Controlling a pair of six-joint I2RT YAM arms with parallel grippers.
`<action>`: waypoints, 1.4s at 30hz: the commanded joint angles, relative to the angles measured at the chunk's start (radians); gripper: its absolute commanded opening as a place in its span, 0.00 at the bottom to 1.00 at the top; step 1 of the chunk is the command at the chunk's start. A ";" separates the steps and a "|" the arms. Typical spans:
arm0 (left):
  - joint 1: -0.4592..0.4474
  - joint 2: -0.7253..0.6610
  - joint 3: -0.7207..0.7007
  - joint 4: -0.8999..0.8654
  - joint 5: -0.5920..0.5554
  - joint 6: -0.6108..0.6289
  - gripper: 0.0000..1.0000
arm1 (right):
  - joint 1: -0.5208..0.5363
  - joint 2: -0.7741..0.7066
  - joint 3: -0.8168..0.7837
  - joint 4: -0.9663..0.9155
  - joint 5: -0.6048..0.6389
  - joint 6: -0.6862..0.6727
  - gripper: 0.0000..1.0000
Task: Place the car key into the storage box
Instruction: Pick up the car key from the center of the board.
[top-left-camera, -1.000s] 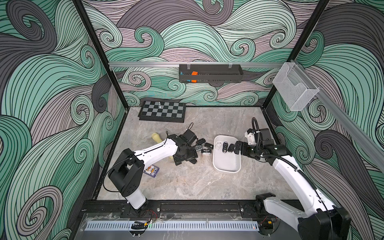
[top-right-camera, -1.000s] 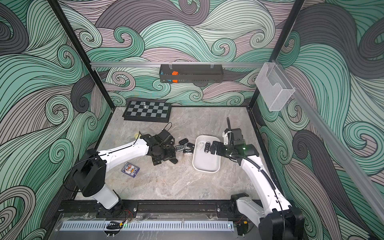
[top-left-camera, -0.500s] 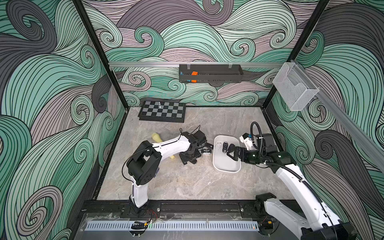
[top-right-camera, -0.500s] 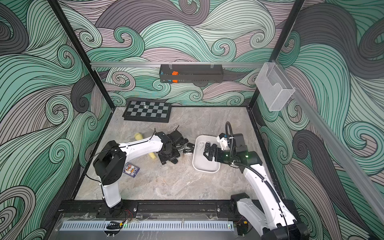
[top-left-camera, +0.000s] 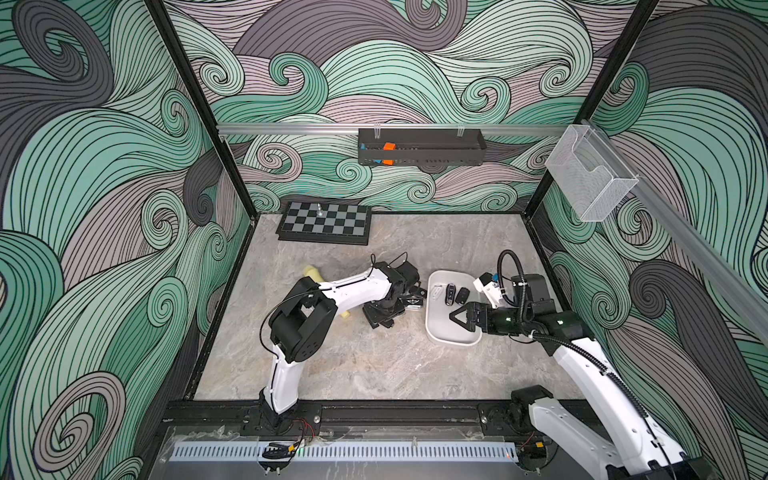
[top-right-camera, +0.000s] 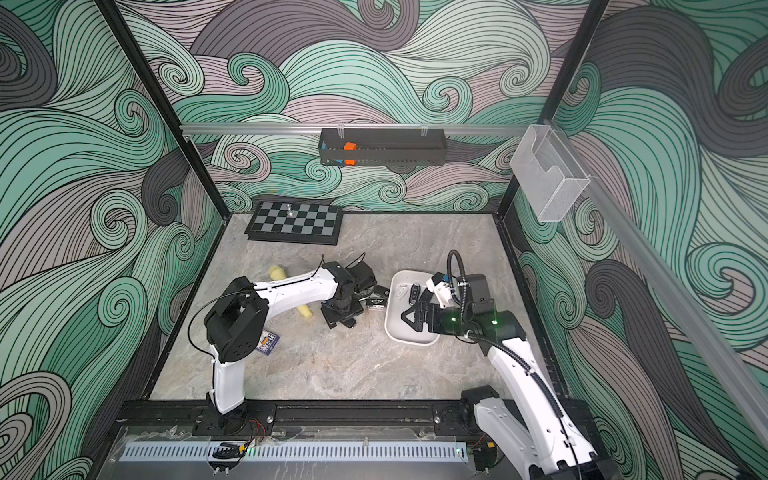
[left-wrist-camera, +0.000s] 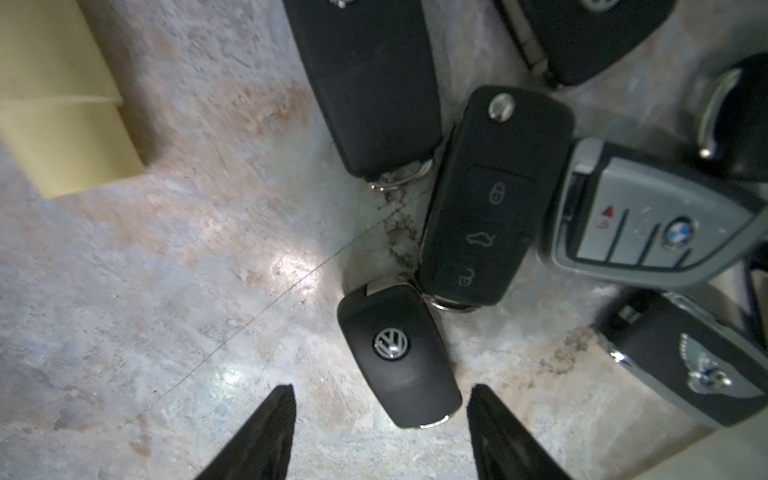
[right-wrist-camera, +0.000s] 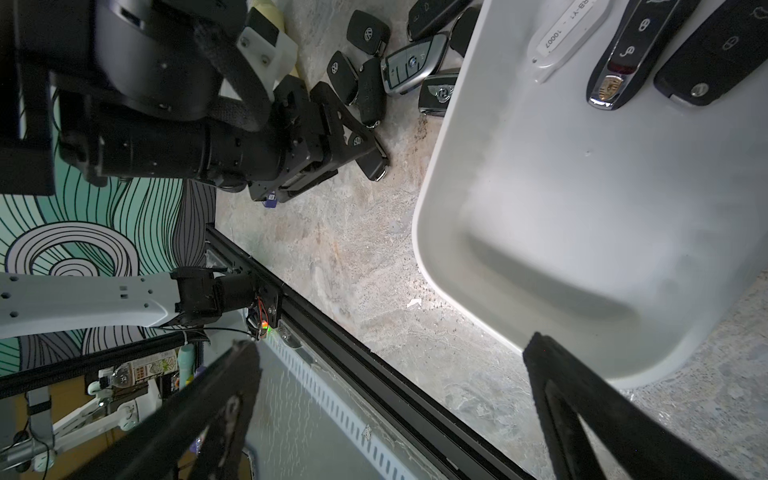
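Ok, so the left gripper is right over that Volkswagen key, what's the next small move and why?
Probably ease the left gripper down and close it on the Volkswagen key: its fingertips straddle the key's end with gaps on both sides, nothing is gripped yet, and the key lies flat on the table.

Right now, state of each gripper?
Left gripper: open, jaws either side of the VW key fob, not gripping it.
Right gripper: open, empty, at the storage box.
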 joint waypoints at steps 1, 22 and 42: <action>-0.016 0.015 -0.002 -0.001 -0.029 -0.044 0.66 | 0.008 -0.012 -0.008 0.013 -0.045 0.004 0.99; -0.027 0.019 -0.127 0.102 -0.049 -0.119 0.49 | 0.014 -0.015 -0.005 0.008 -0.059 0.013 0.99; -0.030 -0.179 -0.253 0.156 -0.077 -0.073 0.29 | 0.015 0.009 0.003 0.000 -0.033 0.014 0.99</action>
